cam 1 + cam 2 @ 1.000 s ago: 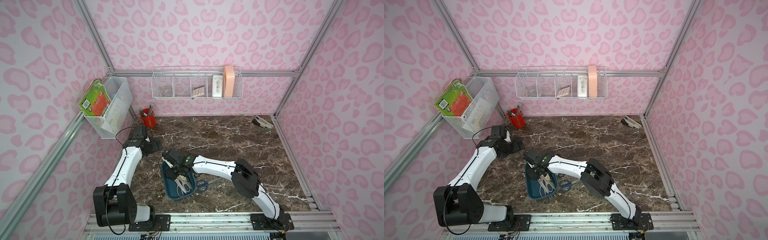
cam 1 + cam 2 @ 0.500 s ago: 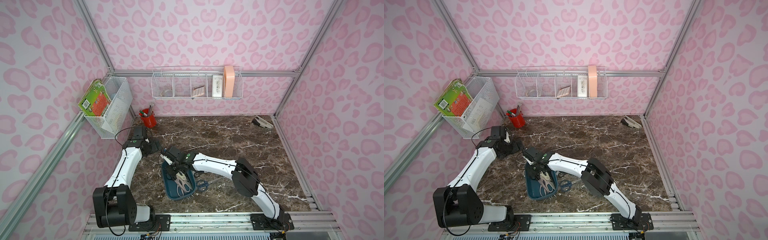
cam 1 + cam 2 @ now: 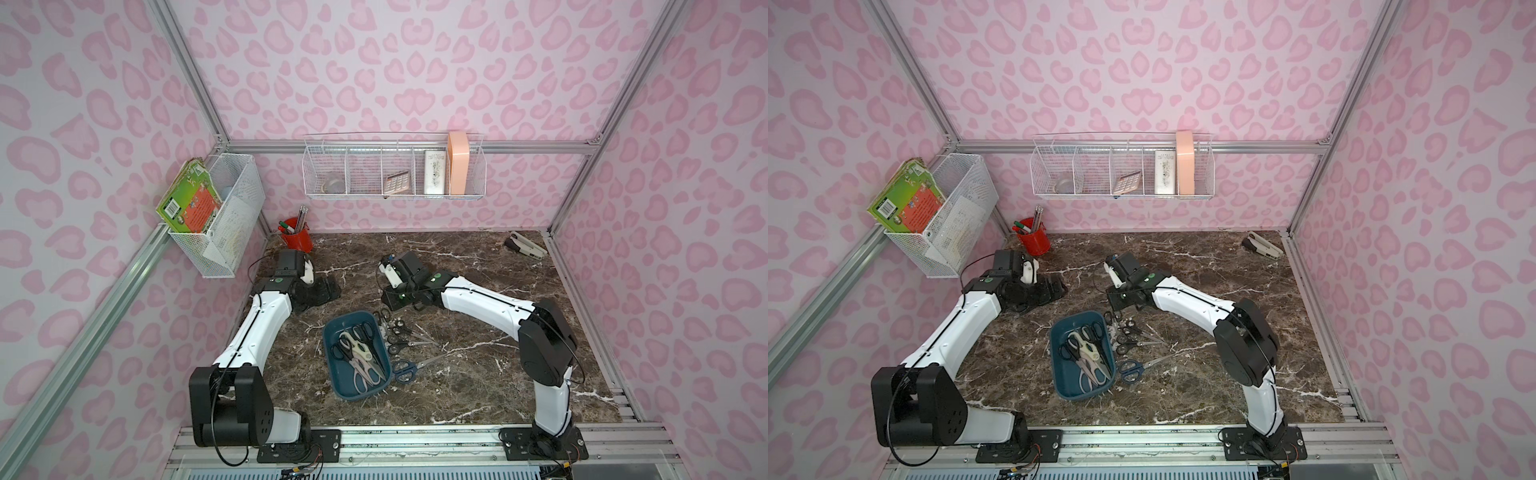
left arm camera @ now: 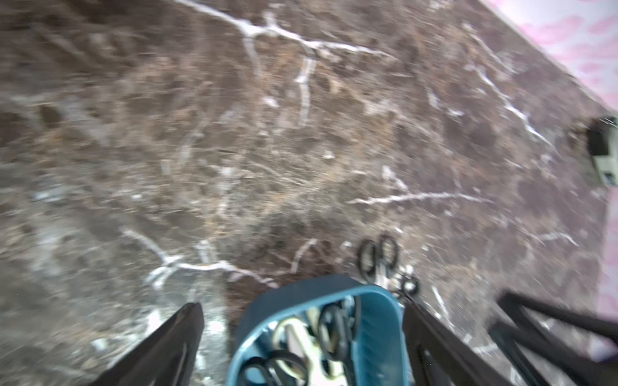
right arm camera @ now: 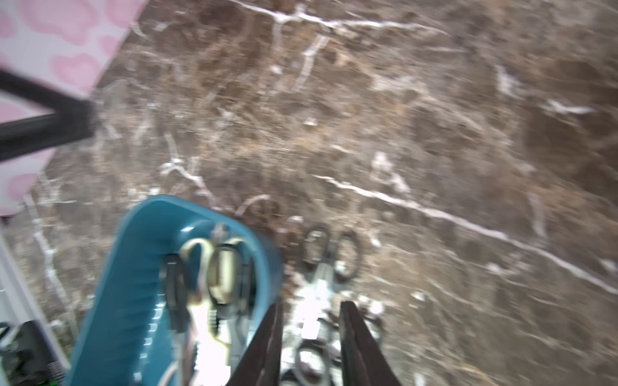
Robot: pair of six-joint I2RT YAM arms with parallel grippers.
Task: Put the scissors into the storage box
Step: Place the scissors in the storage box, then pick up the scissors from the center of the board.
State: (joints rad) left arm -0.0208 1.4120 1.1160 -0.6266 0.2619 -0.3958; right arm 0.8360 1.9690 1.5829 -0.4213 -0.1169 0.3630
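The dark teal storage box [image 3: 329, 354] [image 3: 1055, 358] lies on the marble near the front. In it are cream-handled shears [image 3: 360, 350], black-handled scissors [image 3: 342, 350] and a pale pink-handled pair [image 3: 365, 380]. Small black scissors [image 3: 397, 334] [image 5: 331, 254] and a blue-handled pair [image 3: 405, 370] [image 3: 1128, 370] lie on the table just right of the box. My right gripper [image 3: 390, 305] [image 5: 311, 304] hangs above the small black scissors by the box's far end, open a little and holding nothing. My left gripper [image 3: 328, 290] [image 4: 301, 304] is wide open behind the box's far left, holding nothing.
A red pencil cup [image 3: 297, 242] stands at the back left corner. A grey-white stapler [image 3: 525, 247] lies at the back right. White wire baskets hang on the back wall [image 3: 395, 176] and the left wall [image 3: 222, 216].
My right gripper has risen out of the storage box and moved back and right, its jaws parting. The left gripper has edged slightly to the right.
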